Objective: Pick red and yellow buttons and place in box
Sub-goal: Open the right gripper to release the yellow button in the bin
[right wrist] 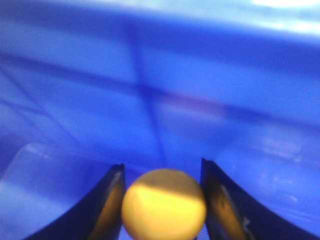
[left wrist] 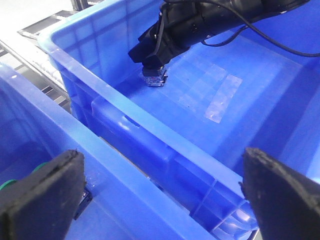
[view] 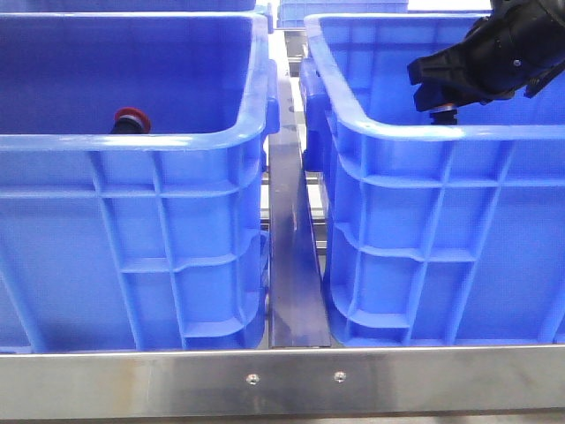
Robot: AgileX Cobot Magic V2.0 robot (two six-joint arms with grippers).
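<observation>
Two alike blue crates stand side by side. The red button [view: 131, 117] lies inside the left crate [view: 132, 146], against its near wall. My right gripper [view: 441, 108] hangs low inside the right box [view: 441, 134], shut on the yellow button [right wrist: 164, 205], whose round cap fills the gap between both fingers [right wrist: 111, 200]. The left wrist view shows that gripper [left wrist: 154, 70] with the button's small body [left wrist: 154, 78] just above the box floor. My left gripper [left wrist: 162, 155] is wide open, holding nothing, above the two neighbouring rims; it is out of the front view.
A metal rail [view: 296, 265] runs in the narrow gap between the crates, and a metal frame bar [view: 282, 380] crosses the front. Clear tape patches [left wrist: 222, 97] lie on the right box floor. Green-capped parts [left wrist: 6, 186] show in the left crate.
</observation>
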